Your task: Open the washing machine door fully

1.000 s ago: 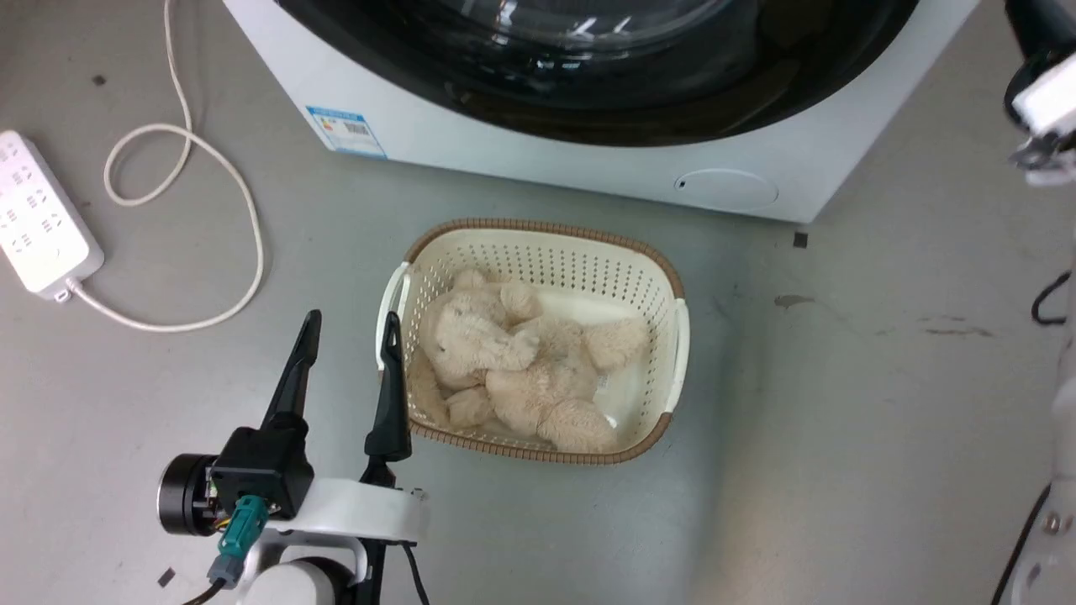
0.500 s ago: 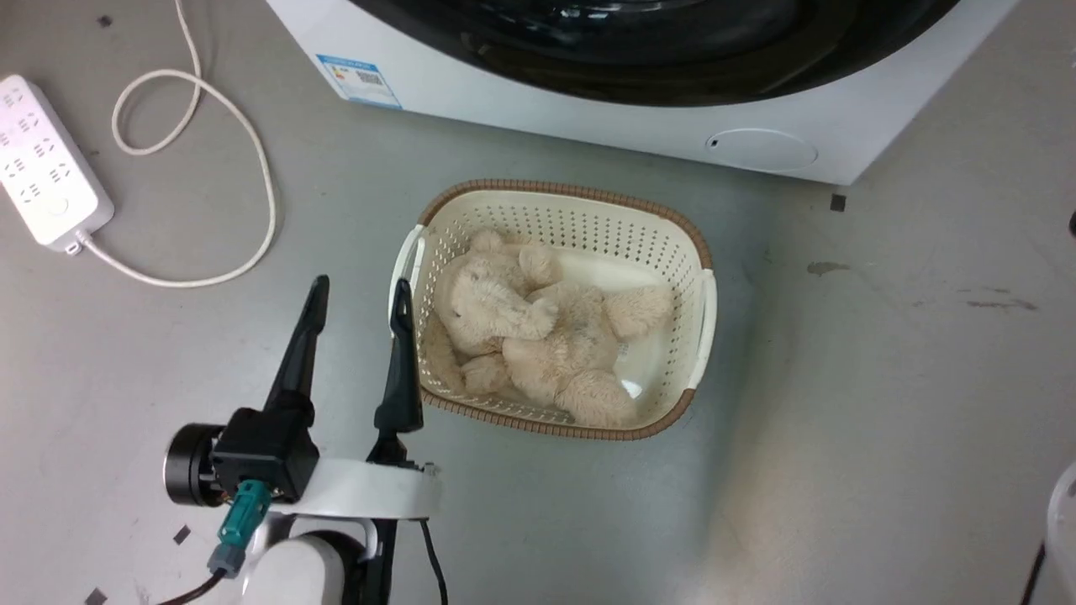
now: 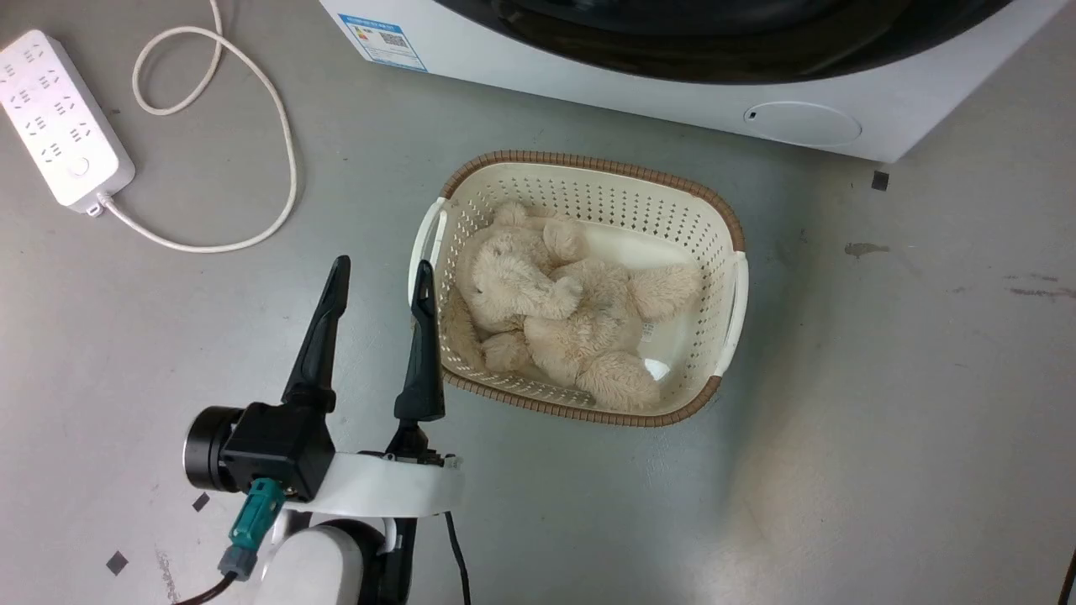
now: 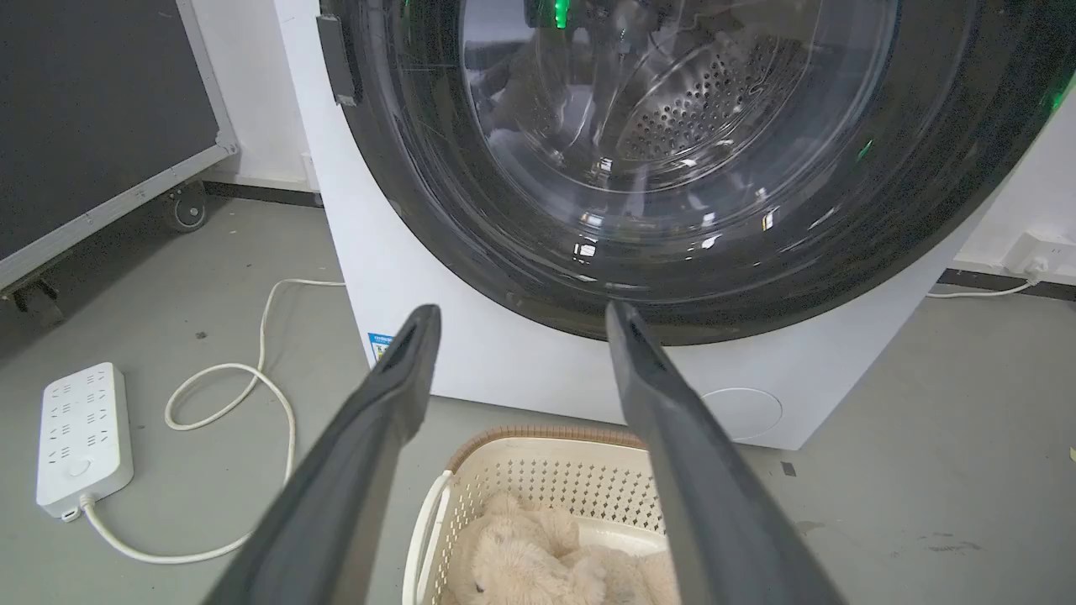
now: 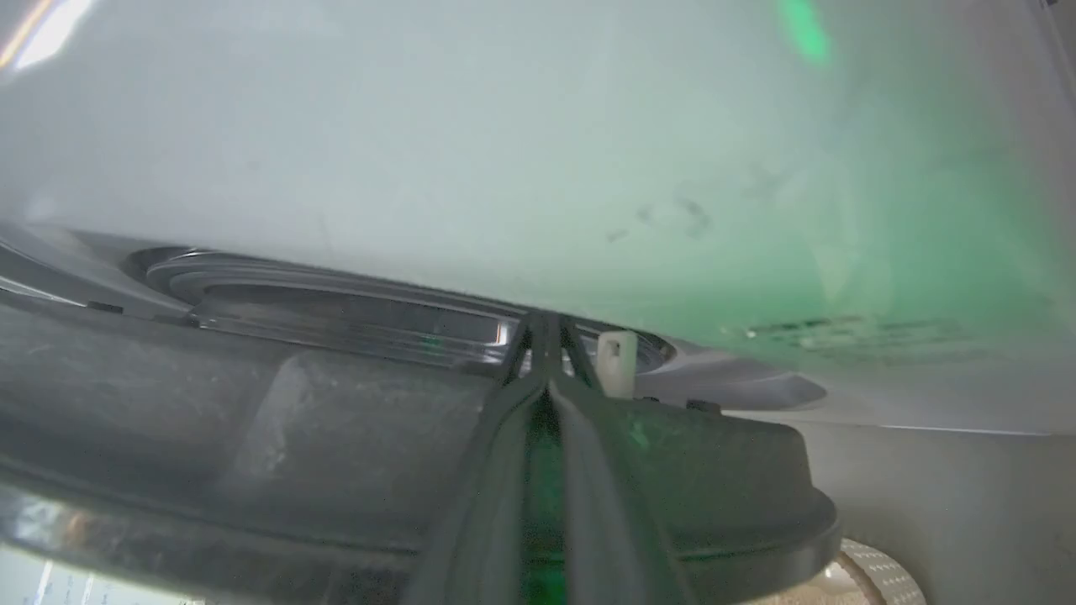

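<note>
Left hand (image 3: 382, 263) hanging spread wide, gripping nothing; basket (image 3: 588, 161) with plush toy (image 3: 555, 319) sitting just right of its fingertips; washing machine (image 4: 504, 361) standing beyond, washing machine door (image 4: 672, 168) facing the fingers. Right hand (image 5: 544, 328) pinched closed, tips poking in at the door's dark rim under the machine's white front
</note>
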### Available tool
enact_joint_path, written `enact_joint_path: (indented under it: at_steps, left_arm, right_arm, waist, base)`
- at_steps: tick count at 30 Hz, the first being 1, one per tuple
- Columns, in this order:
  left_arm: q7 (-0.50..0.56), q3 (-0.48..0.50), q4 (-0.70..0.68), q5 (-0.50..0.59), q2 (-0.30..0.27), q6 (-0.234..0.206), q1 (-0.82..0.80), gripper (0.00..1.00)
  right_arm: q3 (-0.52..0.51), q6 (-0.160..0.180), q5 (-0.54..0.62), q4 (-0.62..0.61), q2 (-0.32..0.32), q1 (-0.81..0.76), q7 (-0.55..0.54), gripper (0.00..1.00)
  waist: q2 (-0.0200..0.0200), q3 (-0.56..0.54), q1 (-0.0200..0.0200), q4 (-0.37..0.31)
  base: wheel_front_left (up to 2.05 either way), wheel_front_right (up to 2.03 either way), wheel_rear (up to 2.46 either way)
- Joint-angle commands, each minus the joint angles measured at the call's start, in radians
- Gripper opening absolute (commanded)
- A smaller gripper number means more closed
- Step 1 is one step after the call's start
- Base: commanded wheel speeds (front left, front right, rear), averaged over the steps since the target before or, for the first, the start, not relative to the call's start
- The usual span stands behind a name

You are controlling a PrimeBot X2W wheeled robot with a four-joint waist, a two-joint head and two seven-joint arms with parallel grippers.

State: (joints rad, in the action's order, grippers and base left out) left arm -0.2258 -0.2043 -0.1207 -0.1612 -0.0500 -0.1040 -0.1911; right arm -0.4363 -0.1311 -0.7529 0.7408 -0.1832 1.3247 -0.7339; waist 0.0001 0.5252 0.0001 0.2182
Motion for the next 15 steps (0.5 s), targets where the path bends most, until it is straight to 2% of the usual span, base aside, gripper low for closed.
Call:
enact_joint_path:
  at_steps: [1, 9, 15]
  left_arm:
    - [-0.012, -0.005, -0.001, -0.004, 0.000, -0.009, -0.020, 1.00]
    - [-0.029, -0.018, 0.023, -0.011, 0.000, 0.003, -0.012, 1.00]
    - [-0.036, -0.019, 0.049, -0.007, 0.000, 0.015, 0.018, 1.00]
  right_arm:
    - [-0.012, 0.000, -0.025, 0.032, 0.005, 0.026, -0.037, 0.00]
    - [-0.046, 0.000, -0.080, 0.050, 0.029, -0.051, -0.137, 0.00]
    - [-0.037, 0.000, -0.119, -0.008, 0.080, -0.184, -0.214, 0.00]
  waist:
    - [-0.0001, -0.003, -0.0001, 0.002]
    - [-0.0001, -0.074, -0.0001, -0.010]
    - [-0.0001, -0.161, -0.0001, -0.033]
  base:
    - [0.00, 0.00, 0.00]
    - [0.00, 0.00, 0.00]
    - [0.00, 0.00, 0.00]
